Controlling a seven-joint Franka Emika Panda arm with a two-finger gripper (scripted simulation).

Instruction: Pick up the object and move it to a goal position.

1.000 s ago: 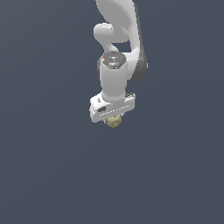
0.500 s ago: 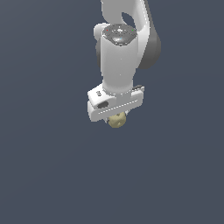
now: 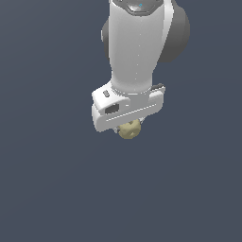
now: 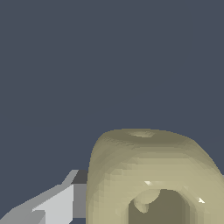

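Note:
The object (image 3: 129, 130) is a small pale yellow-tan lumpy thing that hangs just under the white gripper (image 3: 127, 126) in the exterior view. The gripper's hand hides most of its fingers there. In the wrist view the object (image 4: 148, 175) fills the near part of the picture, with a hollow in it. One grey-white finger (image 4: 65, 199) presses against its side; the other finger is hidden behind it. The gripper is shut on the object and holds it in the air, with plain dark ground far below.
The white arm (image 3: 137, 47) rises to the top of the exterior view. All around is plain dark grey-blue ground (image 3: 47, 189) with nothing else on it in either view.
The arm with the object has come much closer to the exterior camera and looks larger. The object stays held under the gripper throughout.

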